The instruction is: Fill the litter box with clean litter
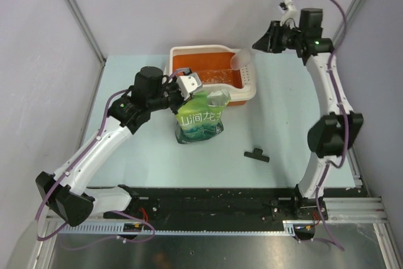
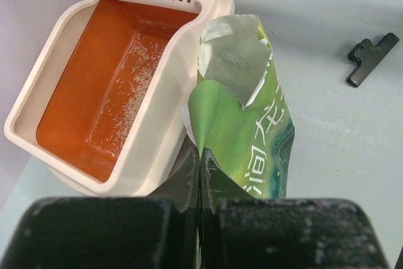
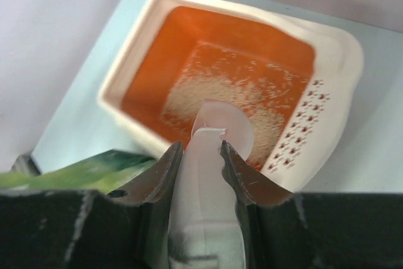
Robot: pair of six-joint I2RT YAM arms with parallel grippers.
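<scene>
Litter box (image 1: 195, 49): we see it at the far middle of the tabletop (image 1: 138, 155), orange inside with a wide cream rim. Its perforated white end points towards the right arm's side.
Clean litter (image 1: 211, 77): a thin, patchy scatter of pale granules lies on the orange floor, thickest near the perforated end. Much of the floor shows bare.
Scoop (image 3: 214, 124): a pale translucent piece hangs over the perforated end of the box. We cannot tell whether it touches the rim.
Right fingers (image 3: 160, 171): grasping the scoop, one finger on each side of its handle, held above the box's right end.
Pouch (image 1: 200, 118): a green bag with white characters sits just in front of the box's near rim, its torn mouth gaping open. We cannot tell whether bag and box touch.
Left fingers (image 2: 189, 177): clenched on a folded edge of the pouch, beside the box's near rim.
Clip (image 1: 256, 154): a small black piece lies alone on the tabletop, well apart from the box, nearer the right arm's base.
</scene>
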